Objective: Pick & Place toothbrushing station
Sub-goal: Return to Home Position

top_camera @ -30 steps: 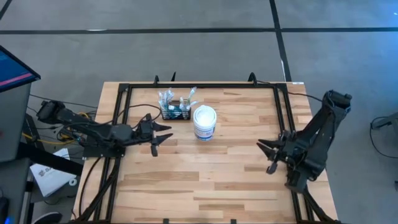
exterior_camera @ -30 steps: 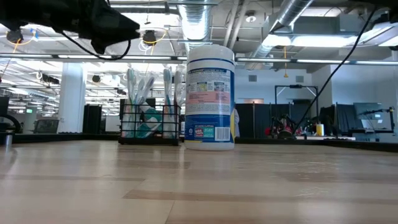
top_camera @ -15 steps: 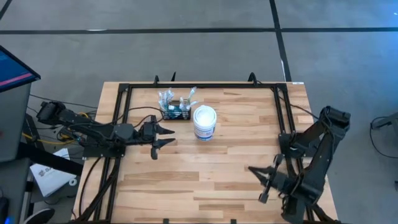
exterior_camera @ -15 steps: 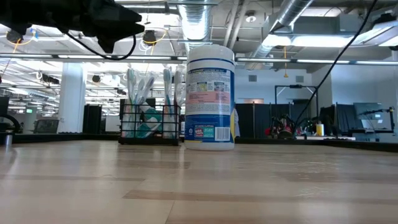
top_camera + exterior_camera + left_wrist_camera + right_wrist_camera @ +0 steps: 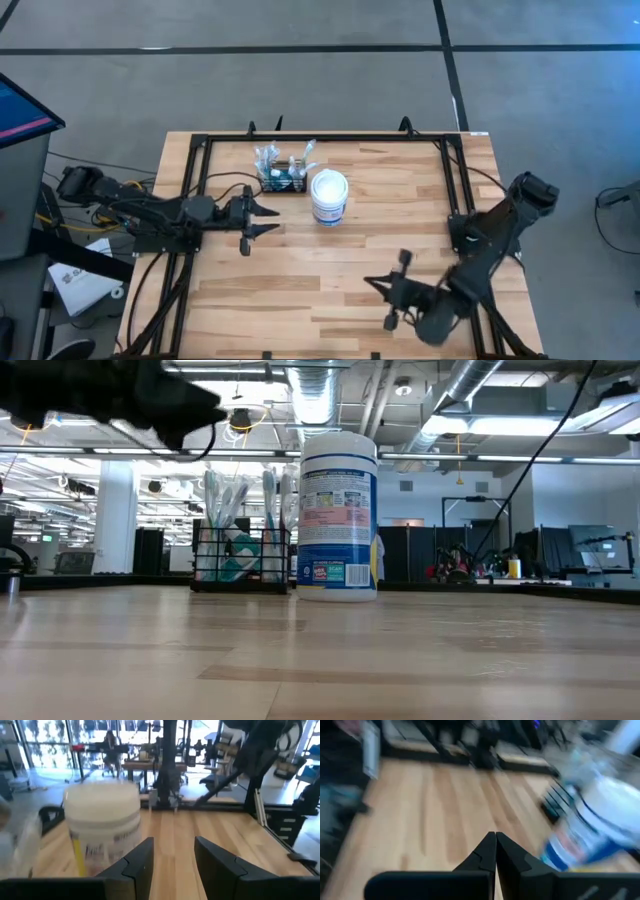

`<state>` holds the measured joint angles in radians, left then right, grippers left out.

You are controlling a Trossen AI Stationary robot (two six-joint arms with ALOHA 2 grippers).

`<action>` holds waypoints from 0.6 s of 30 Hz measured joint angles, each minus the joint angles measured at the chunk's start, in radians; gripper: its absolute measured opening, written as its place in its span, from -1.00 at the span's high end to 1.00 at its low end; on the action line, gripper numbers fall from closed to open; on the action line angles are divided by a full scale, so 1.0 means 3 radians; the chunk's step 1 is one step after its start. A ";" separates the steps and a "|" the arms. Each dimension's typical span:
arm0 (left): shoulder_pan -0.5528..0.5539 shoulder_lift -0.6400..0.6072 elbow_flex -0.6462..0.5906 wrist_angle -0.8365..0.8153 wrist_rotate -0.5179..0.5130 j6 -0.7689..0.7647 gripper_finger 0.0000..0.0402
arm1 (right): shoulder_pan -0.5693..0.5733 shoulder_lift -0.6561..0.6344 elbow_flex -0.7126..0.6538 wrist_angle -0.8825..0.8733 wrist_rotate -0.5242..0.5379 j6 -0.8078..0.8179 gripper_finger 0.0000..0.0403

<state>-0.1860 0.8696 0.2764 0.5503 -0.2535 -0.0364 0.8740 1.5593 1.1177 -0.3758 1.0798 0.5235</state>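
Note:
The toothbrushing station (image 5: pixel 283 181) is a small black wire-mesh rack holding several toothbrushes. It stands on its base on the table at the far side, just left of a round white lidded tub (image 5: pixel 329 196). Both also show in the low view, the rack (image 5: pixel 240 560) and the tub (image 5: pixel 338 515). My left gripper (image 5: pixel 268 220) is open and empty, above the table a little nearer and to the left of the rack, pointing right toward the tub (image 5: pixel 102 820). My right gripper (image 5: pixel 375 287) is shut and empty, above the near right part of the table.
A black metal frame (image 5: pixel 325 138) runs around the wooden table top. Bare wood lies between the tub and my right gripper, and across the near half of the table (image 5: pixel 300 300). A monitor (image 5: pixel 20 110) and cables lie off the table's left edge.
My right arm has swung toward the table's near edge and toward the left, from beside the right frame rail out over the near right part of the table, its gripper closing from partly open to shut. The rack and the tub have not moved.

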 joint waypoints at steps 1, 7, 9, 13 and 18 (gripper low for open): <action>0.0015 -0.0041 -0.0080 0.0023 0.0000 -0.0054 0.33 | -0.0062 -0.0074 -0.0088 0.0271 -0.0151 -0.0252 1.00; 0.0026 -0.0566 -0.0538 0.0495 0.0025 -0.0239 0.33 | -0.0444 -0.0718 -0.0980 0.2044 -0.1011 -0.1378 1.00; -0.0024 -0.0792 -0.0656 0.0498 0.0122 -0.0235 0.33 | -0.0512 -0.0954 -0.1308 0.2376 -0.1055 -0.1507 1.00; -0.0126 -0.1177 -0.0836 0.0505 0.0144 -0.0211 0.33 | -0.0601 -0.1483 -0.1879 0.2651 -0.1091 -0.1523 1.00; -0.0174 -0.1431 -0.0898 0.0474 0.0144 -0.0155 0.33 | -0.0712 -0.2292 -0.2363 0.2814 -0.1205 -0.1642 1.00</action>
<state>-0.2382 0.4401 0.0071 0.6924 -0.2104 -0.0830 0.6604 0.8718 0.4089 0.4682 0.7183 0.0308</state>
